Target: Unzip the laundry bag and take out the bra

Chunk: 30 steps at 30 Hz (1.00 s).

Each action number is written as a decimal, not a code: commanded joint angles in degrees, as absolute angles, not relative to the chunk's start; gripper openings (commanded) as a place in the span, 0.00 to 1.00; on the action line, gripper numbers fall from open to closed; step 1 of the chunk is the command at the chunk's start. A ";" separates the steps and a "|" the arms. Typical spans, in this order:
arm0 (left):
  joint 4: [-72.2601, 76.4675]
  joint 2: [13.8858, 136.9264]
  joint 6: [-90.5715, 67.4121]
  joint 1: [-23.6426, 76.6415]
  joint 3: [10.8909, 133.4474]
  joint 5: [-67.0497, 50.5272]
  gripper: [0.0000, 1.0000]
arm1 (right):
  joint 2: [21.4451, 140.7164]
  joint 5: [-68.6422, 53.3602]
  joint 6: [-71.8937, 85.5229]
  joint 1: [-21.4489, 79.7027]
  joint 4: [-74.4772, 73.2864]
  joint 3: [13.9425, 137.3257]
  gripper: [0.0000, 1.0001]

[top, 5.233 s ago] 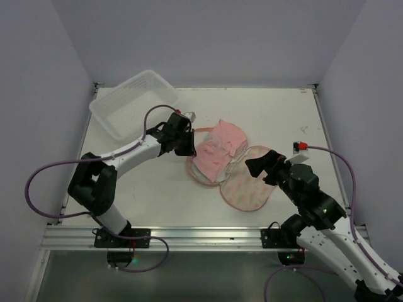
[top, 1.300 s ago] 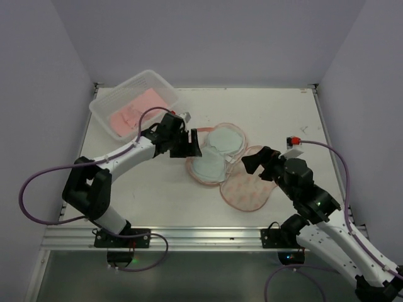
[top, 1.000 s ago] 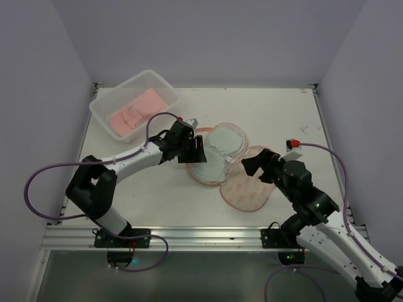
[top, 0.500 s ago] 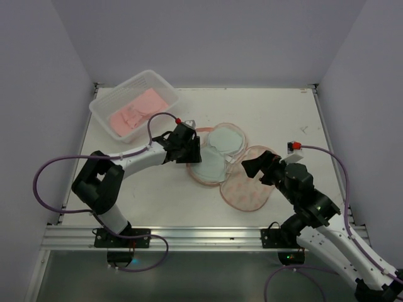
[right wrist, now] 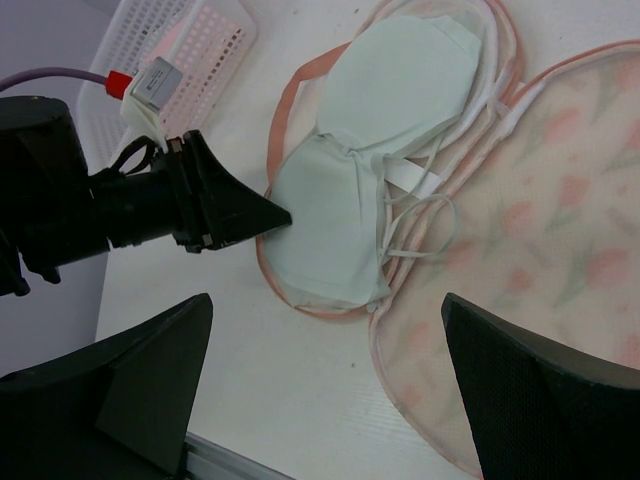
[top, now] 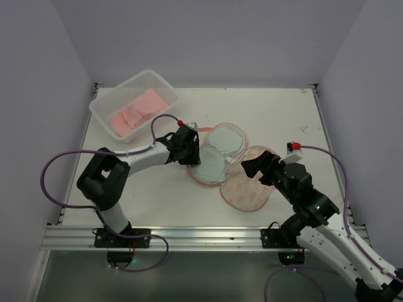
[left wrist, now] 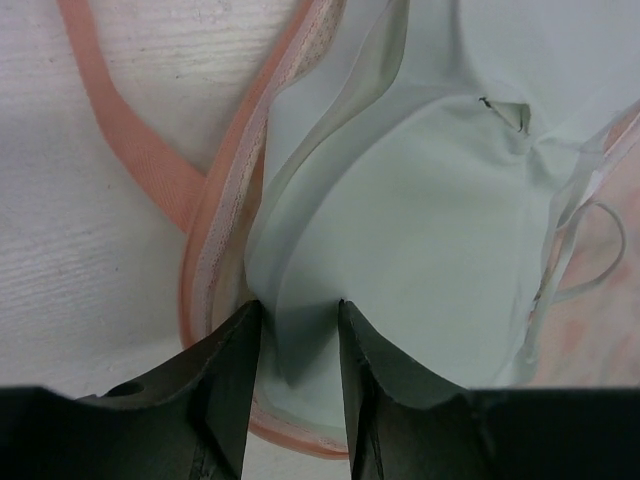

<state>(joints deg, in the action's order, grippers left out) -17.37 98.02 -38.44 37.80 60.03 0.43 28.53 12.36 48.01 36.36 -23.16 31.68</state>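
Observation:
The laundry bag [top: 247,187] lies unzipped and spread flat mid-table, its printed lid [right wrist: 545,240] folded towards my right arm. In the other half, inside the pink rim [left wrist: 212,245], rests the pale mint bra [top: 219,150], cups up [right wrist: 372,150]. My left gripper [top: 194,153] sits at the bra's left edge. Its jaws [left wrist: 292,312] are closing around a raised fold of the nearer cup [left wrist: 430,230]. My right gripper [top: 257,166] hovers open above the lid's left rim and holds nothing [right wrist: 326,298]. The bag's pink loop [left wrist: 130,140] trails on the table.
A clear plastic tub [top: 104,100] stands at the back left with a pink garment [top: 135,112] inside. Grey walls close in the table on three sides. A metal rail [top: 201,236] runs along the near edge.
My left gripper has moved down onto the bra's left edge and its jaws have narrowed onto the fabric. A pink garment that lay in the bag is in the tub. The right arm barely moved.

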 commanded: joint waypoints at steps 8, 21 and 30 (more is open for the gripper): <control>-14.15 100.20 -38.59 39.20 61.70 -2.11 0.02 | 27.60 12.13 49.83 36.30 -22.50 30.76 0.99; -20.38 86.75 -21.02 39.02 77.76 1.58 0.00 | 24.17 15.47 49.31 36.30 -24.70 31.99 0.99; -30.23 86.13 -10.90 31.48 99.30 2.48 0.00 | 23.55 16.17 48.16 36.21 -25.49 33.48 0.98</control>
